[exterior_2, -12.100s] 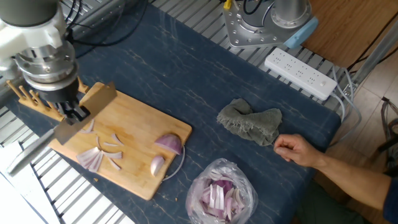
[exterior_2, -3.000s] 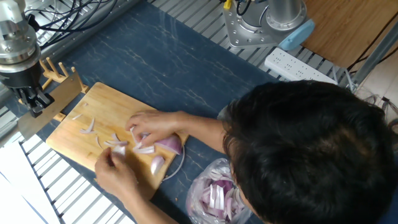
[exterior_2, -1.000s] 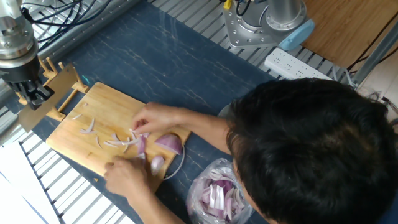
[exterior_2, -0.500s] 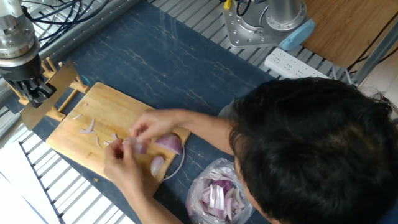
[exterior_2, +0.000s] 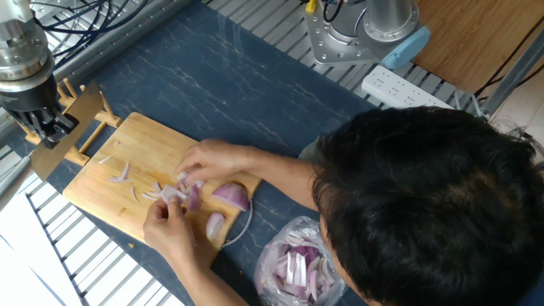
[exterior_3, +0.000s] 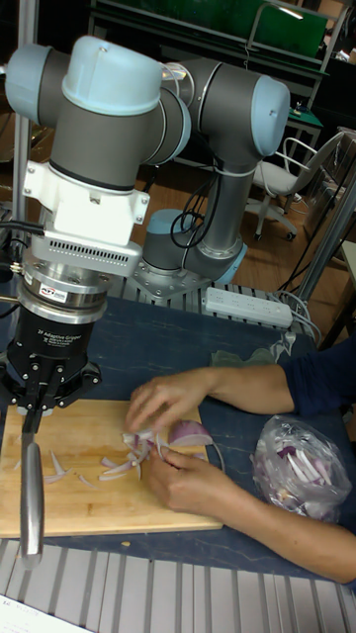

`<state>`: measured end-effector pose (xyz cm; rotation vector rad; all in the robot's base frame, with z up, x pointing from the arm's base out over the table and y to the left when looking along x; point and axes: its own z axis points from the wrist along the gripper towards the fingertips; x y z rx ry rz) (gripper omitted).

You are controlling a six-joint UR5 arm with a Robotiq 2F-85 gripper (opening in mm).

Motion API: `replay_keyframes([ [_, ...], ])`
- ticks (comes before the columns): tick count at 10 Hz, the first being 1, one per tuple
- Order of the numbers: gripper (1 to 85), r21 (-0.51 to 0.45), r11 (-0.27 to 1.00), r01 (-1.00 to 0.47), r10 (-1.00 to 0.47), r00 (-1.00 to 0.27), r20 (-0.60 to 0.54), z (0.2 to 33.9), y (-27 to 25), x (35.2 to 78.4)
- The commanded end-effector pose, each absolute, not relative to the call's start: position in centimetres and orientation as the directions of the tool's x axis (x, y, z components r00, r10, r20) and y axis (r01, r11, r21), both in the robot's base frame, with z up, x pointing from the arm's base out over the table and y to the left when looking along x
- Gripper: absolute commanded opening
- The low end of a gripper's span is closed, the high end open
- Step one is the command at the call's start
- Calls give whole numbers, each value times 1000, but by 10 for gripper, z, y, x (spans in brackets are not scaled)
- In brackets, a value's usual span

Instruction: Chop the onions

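Red onions lie on a wooden cutting board [exterior_2: 92,194] [exterior_3: 94,509]: a purple wedge [exterior_2: 231,196] [exterior_3: 190,432], a smaller wedge [exterior_2: 214,225], and thin slivers [exterior_2: 120,173] [exterior_3: 112,465]. A person's two hands [exterior_2: 200,160] [exterior_3: 163,396] hold slivers at the board's middle. My gripper [exterior_2: 48,132] [exterior_3: 33,406] hangs past the board's far left corner, shut on a knife [exterior_3: 32,499]. The knife is held roughly level past the board's left end. It is apart from the hands and from the onion pieces.
A person's head [exterior_2: 425,204] fills the right of the fixed view. A clear bag of chopped onion [exterior_2: 296,270] [exterior_3: 297,465] lies right of the board. A power strip [exterior_2: 399,85] [exterior_3: 247,307] and the robot base [exterior_2: 348,34] stand at the back.
Since 12 s ago my gripper has carried the knife left, off the board's left end, and a person has leaned in. In the last second only the hands shifted among the slivers.
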<state>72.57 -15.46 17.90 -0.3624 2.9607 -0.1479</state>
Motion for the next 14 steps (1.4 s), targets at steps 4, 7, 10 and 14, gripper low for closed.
replay_keyframes([
  [4,10,-118,965,-234,-250,-956,-150,177,-152,731],
  [7,10,-111,965,-238,-254,-955,-152,177,-150,731],
  [10,10,-110,969,-222,-238,-958,-158,176,-149,734],
  [14,10,-98,971,-218,-231,-960,-157,176,-147,732],
])
